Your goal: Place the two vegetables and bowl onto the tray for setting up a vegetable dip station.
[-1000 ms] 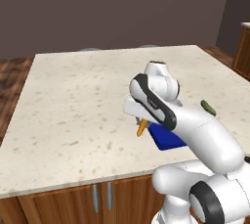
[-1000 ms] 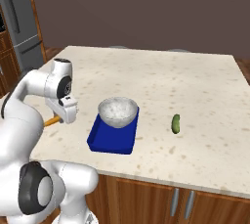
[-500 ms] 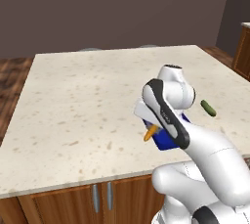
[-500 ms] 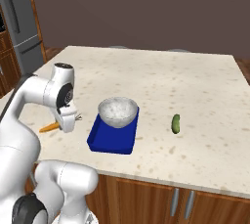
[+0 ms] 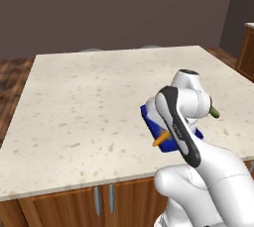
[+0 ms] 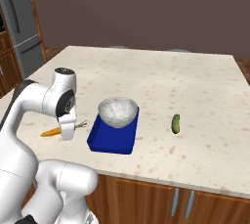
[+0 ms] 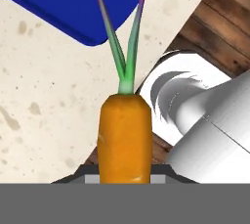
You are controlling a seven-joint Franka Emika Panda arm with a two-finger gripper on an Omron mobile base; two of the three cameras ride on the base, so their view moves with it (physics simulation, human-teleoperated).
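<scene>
The tool (image 6: 67, 131) hangs low over the speckled worktop (image 6: 195, 86), just left of the blue tray (image 6: 110, 137), and it is clenched on the carrot (image 7: 124, 137). In the hand view the carrot sits squarely between the tool's tips and runs straight away from the camera, its thin green top (image 7: 122, 47) reaching toward the tray's (image 7: 73, 3) rounded corner. From the right base view the carrot (image 6: 50, 132) sticks out sideways from the tool, orange end pointing away from the tray, green top (image 6: 81, 124) pointing toward it. In the left base view its orange tip (image 5: 159, 140) peeks out beside the arm, in front of the tray (image 5: 147, 117).

The speckled bowl (image 6: 117, 112) rests on the far end of the tray. The cucumber (image 6: 176, 123) lies on the worktop well right of the tray, far from the tool.
</scene>
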